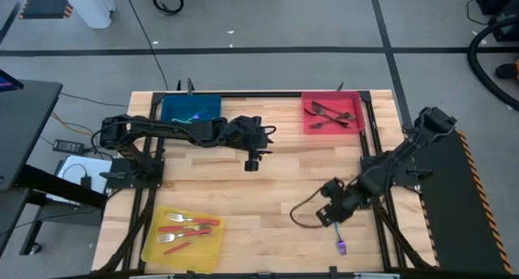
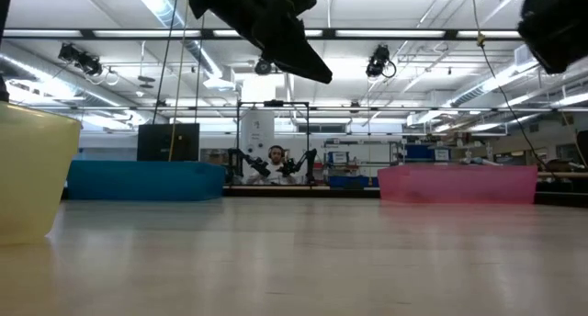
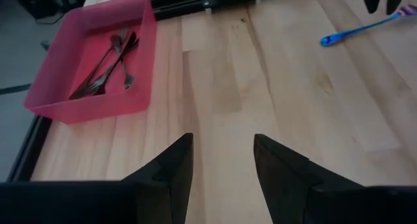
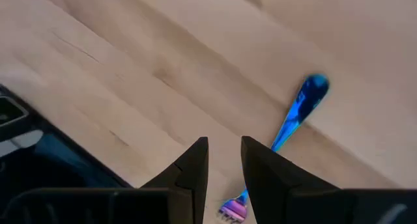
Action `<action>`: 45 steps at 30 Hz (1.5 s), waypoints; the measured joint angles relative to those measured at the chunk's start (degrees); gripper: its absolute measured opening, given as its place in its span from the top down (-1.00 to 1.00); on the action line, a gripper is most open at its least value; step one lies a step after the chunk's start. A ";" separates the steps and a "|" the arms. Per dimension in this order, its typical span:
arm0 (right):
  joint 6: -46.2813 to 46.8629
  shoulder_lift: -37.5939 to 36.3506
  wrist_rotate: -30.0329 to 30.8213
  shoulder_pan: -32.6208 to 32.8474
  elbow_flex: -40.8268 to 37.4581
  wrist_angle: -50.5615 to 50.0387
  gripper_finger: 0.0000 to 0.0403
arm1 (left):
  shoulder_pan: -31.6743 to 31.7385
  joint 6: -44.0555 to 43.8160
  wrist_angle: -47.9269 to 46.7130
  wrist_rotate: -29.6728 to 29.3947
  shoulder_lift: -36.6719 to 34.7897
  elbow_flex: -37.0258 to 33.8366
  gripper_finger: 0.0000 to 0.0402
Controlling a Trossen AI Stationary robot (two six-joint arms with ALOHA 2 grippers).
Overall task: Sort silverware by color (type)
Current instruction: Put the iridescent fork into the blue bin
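Note:
One iridescent blue-purple utensil (image 1: pixel 341 246) lies flat on the wood near the table's near right edge; it also shows in the right wrist view (image 4: pixel 296 113) and the left wrist view (image 3: pixel 357 31). My right gripper (image 4: pixel 225 149) hovers over its blue handle with a narrow gap between the fingers and nothing in that gap. My left gripper (image 3: pixel 221 146) is open over the bare middle of the table (image 1: pixel 251 161). Red-handled forks (image 1: pixel 188 224) lie in the yellow tray (image 1: pixel 154 248). Dark forks (image 1: pixel 328 113) lie in the red tray (image 1: pixel 308 126). Iridescent pieces (image 1: pixel 192 115) lie in the blue tray (image 1: pixel 172 105). My right gripper stands over the utensil's blue handle (image 4: pixel 232 210), which runs under one finger (image 4: pixel 273 178). That finger is too high to touch the utensil. The utensil lies flat on the table.
The table frame's black rails run along the edges (image 1: pixel 375 161). A cable loops beside my right gripper (image 1: pixel 302 210). Bare wood stretches between the trays in the middle (image 1: pixel 292 173). A person sits far off in the room behind (image 2: pixel 276 155).

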 joint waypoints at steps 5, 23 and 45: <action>7.54 5.19 0.03 4.96 -0.02 3.44 0.53 | -1.39 -0.14 0.03 0.07 0.00 -0.01 0.20; 21.43 14.71 -2.79 11.79 0.03 6.11 0.56 | -5.23 -3.57 0.08 0.04 0.00 -0.02 0.20; 10.75 15.67 -1.02 9.79 0.00 2.53 0.93 | -5.50 -6.31 -3.77 0.04 0.00 -0.04 0.20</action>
